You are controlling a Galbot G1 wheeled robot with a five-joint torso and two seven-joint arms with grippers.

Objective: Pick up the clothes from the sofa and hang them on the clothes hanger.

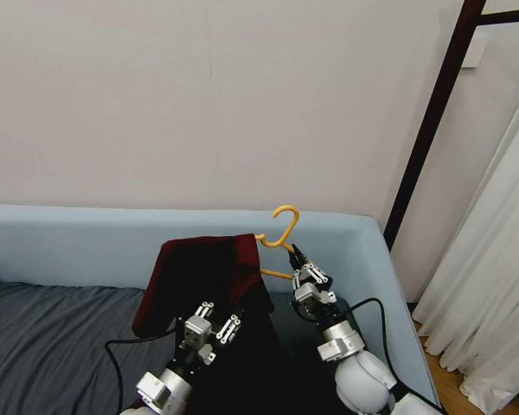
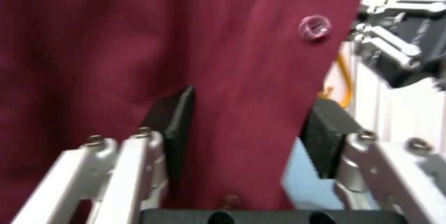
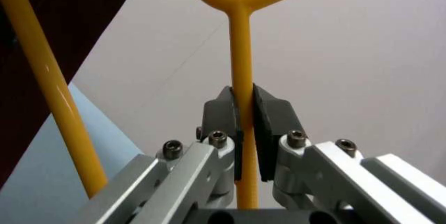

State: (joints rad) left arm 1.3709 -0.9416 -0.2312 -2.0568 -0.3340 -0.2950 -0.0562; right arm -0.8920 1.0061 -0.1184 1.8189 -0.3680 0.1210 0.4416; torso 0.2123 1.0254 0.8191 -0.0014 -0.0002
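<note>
The right gripper (image 3: 245, 125) has its jaws clamped tight on the right sloping arm of the yellow rod clothes hanger (image 1: 284, 226), just below the hook, above the light blue sofa (image 1: 69, 233). The dark red buttoned cloth garment (image 1: 203, 268) drapes over the hanger arm on the robot's left. It falls lengthwise straight between the wide-open jaws of the left gripper (image 2: 251, 130), which is the nearer arm.
</note>
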